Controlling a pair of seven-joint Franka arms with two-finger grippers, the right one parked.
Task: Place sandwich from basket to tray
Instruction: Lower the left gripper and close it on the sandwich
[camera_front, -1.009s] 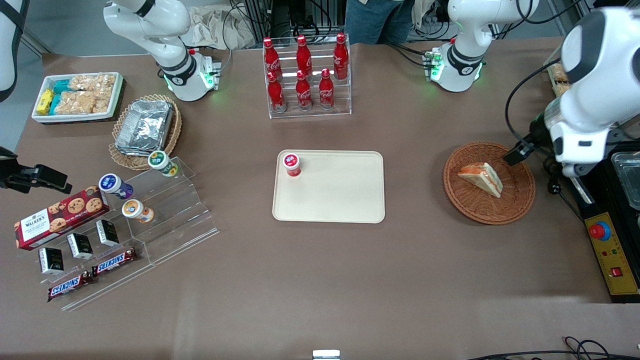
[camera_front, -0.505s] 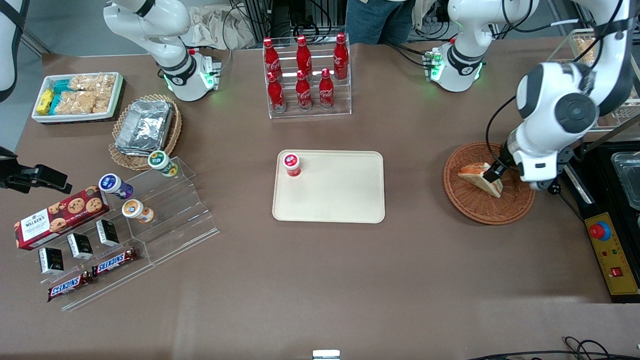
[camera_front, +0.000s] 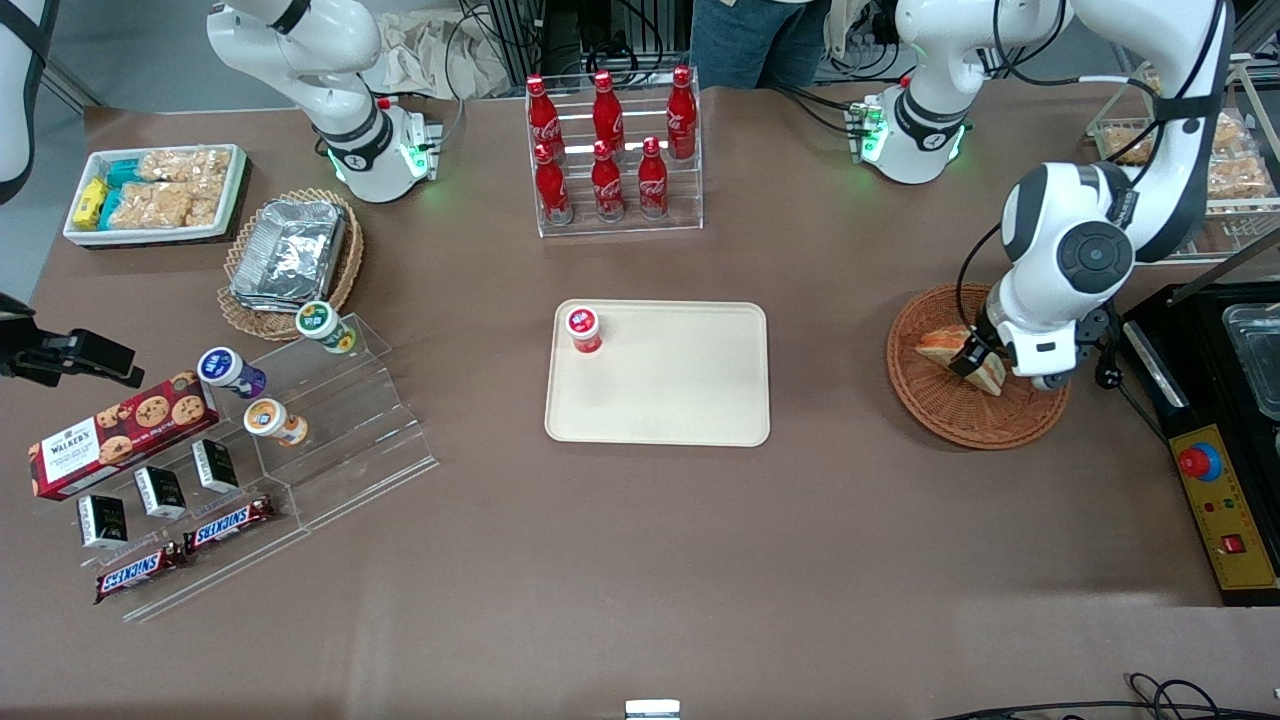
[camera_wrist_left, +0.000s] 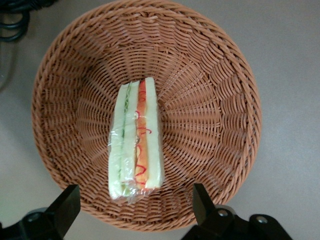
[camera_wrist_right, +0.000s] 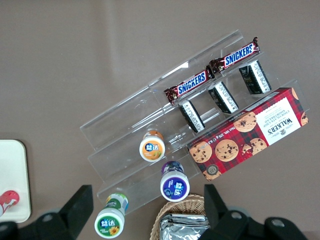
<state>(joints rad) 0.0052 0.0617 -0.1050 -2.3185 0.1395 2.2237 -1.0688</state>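
The sandwich (camera_front: 940, 346) is a plastic-wrapped wedge of white bread with orange-red and green filling. It lies in the round reddish-brown wicker basket (camera_front: 955, 415), toward the working arm's end of the table. My left gripper (camera_front: 977, 354) hangs low over the basket, directly above the sandwich, and hides part of it. In the left wrist view the sandwich (camera_wrist_left: 136, 145) rests on the basket's floor (camera_wrist_left: 210, 100), and my gripper (camera_wrist_left: 135, 206) is open, its black fingers (camera_wrist_left: 67, 202) spread wider than the wedge. The cream tray (camera_front: 680, 390) lies at the table's middle.
A small red-capped bottle (camera_front: 583, 329) stands in one corner of the tray. A rack of red cola bottles (camera_front: 612, 150) is farther from the camera than the tray. A black control box with a red button (camera_front: 1215, 480) sits beside the basket.
The left arm has swung in from the table's end and come down over the basket. Its gripper now sits above the sandwich and covers part of it.
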